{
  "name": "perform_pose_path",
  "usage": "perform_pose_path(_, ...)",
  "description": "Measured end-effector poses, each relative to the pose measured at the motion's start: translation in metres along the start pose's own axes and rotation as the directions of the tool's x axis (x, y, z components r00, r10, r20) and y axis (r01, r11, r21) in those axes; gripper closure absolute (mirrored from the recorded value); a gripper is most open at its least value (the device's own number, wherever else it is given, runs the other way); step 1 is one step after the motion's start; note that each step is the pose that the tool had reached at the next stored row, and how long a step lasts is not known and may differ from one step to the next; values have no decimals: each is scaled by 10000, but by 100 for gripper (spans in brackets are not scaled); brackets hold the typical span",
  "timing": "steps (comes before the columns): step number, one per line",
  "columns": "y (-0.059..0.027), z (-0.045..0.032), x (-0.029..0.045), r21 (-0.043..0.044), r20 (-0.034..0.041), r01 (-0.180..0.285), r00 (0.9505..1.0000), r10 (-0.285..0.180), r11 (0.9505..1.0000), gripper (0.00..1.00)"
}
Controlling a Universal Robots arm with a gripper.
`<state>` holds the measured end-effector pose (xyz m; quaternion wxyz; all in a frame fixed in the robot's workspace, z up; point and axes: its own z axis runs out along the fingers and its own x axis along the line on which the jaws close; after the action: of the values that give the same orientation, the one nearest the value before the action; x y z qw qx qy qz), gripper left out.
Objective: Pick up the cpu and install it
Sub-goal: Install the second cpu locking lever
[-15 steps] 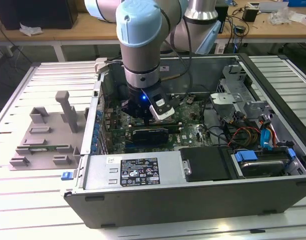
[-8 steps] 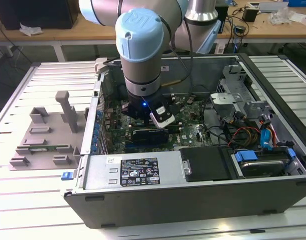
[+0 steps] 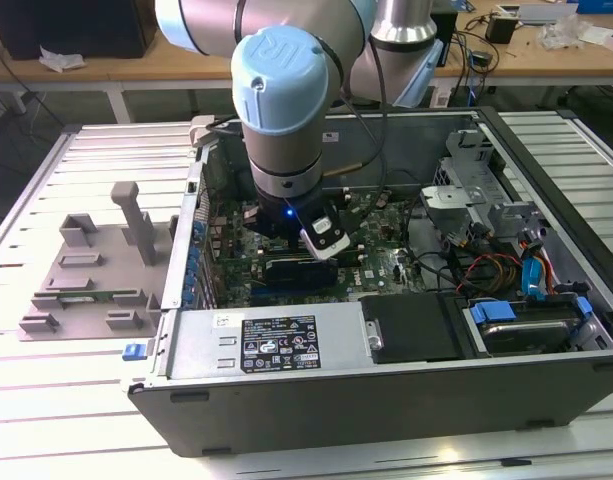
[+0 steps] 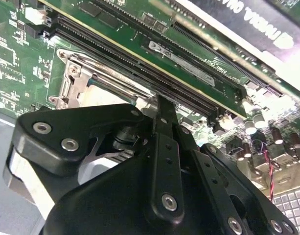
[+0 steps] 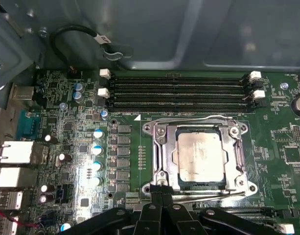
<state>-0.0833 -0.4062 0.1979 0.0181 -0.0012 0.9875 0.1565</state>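
The cpu (image 5: 198, 155), a small square chip with a silver top, lies flat inside the motherboard socket, ringed by the socket's metal frame (image 5: 157, 161). In the first wrist view my gripper (image 5: 162, 195) hovers at the socket's edge, beside the cpu and apart from it. Its black fingers (image 5: 154, 205) are pressed together with nothing between them. The second wrist view has the fingertips (image 4: 162, 105) just over the socket frame (image 4: 74, 81). In the exterior view my arm (image 3: 286, 130) reaches down into the open computer case (image 3: 386, 400).
Black memory slots (image 5: 179, 90) run alongside the socket. A graphics card (image 4: 247, 19) lies beyond them. The case holds a power supply (image 3: 276, 340), drive cages and cables (image 3: 496, 265). A grey fixture tray (image 3: 96, 270) with upright posts stands at the exterior view's left.
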Motion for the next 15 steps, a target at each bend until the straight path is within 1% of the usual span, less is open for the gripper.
perform_pose_path(2, -4, 16, 0, -90, 4, -2, 10000, 2, 10000, 89)
perform_pose_path(3, -8, 28, 1, -154, 6, -5, 10000, 5, 9999, 89)
perform_pose_path(6, -15, 44, 2, -221, 0, -9, 10000, 9, 9998, 89)
perform_pose_path(8, -18, 55, 4, -250, 3, -7, 10000, 8, 9997, 89)
perform_pose_path(11, -18, 58, 11, -254, 5, -8, 10000, 8, 9997, 89)
perform_pose_path(15, -17, 56, 54, -254, 6, -8, 10000, 8, 9997, 89)
